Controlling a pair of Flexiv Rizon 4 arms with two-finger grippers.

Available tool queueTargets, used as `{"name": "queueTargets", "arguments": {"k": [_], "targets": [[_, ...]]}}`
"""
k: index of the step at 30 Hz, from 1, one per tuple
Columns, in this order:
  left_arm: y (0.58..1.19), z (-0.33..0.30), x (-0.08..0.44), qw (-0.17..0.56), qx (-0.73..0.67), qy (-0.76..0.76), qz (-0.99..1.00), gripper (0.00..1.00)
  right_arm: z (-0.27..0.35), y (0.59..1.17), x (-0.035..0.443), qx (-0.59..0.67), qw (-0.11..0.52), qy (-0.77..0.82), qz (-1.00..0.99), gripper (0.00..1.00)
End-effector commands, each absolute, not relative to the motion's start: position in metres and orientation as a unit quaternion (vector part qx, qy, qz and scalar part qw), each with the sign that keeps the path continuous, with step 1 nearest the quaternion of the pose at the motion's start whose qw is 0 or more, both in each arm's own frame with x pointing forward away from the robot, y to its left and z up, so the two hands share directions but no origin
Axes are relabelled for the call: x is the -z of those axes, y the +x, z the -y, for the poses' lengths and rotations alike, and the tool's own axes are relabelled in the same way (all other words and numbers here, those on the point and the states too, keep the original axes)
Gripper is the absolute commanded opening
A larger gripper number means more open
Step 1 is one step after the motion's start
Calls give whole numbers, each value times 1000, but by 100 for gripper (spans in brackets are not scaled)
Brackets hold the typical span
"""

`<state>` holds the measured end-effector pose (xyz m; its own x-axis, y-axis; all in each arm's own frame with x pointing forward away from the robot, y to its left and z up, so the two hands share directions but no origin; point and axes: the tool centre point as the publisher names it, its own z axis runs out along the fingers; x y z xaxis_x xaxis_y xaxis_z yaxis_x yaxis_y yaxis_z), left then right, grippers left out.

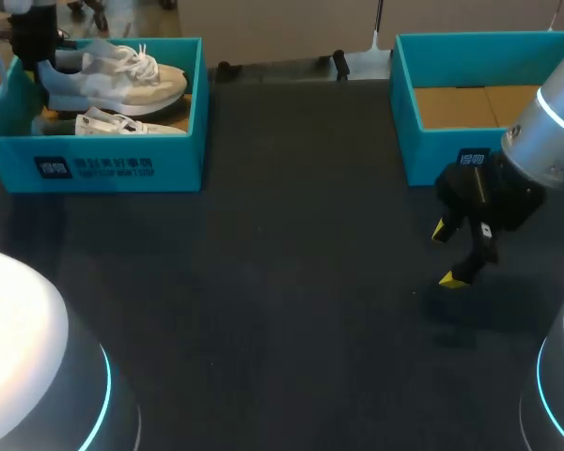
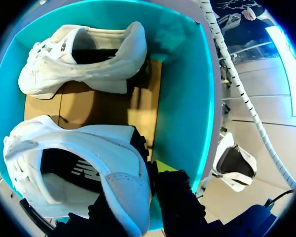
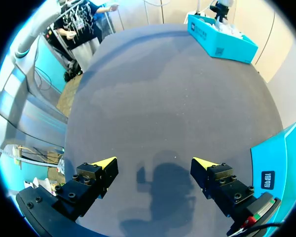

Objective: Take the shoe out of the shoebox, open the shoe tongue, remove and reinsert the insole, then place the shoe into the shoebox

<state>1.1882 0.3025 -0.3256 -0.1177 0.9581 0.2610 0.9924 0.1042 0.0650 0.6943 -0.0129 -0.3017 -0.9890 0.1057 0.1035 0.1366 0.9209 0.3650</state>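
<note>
The left end effector (image 2: pixel 144 193) pinches the heel of a white shoe (image 1: pixel 122 80) inside the teal shoebox (image 1: pixel 122 167). The right end effector (image 1: pixel 446 254) hangs spread above the dark worktop (image 1: pixel 291 282).

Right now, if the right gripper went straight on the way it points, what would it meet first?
The bare dark table. The right gripper points down at it, open, only its shadow beneath; nothing seems to lie between, though depth is unclear.
</note>
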Motion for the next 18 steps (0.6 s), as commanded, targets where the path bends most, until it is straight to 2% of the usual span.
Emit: {"name": "queueTargets", "arguments": {"k": [1, 18], "targets": [[1198, -302, 327, 78, 108, -662, 738, 0, 12, 693, 302, 187, 40, -63, 979, 100], [1204, -294, 350, 85, 111, -678, 722, 0, 12, 693, 302, 187, 40, -63, 979, 100]]}}
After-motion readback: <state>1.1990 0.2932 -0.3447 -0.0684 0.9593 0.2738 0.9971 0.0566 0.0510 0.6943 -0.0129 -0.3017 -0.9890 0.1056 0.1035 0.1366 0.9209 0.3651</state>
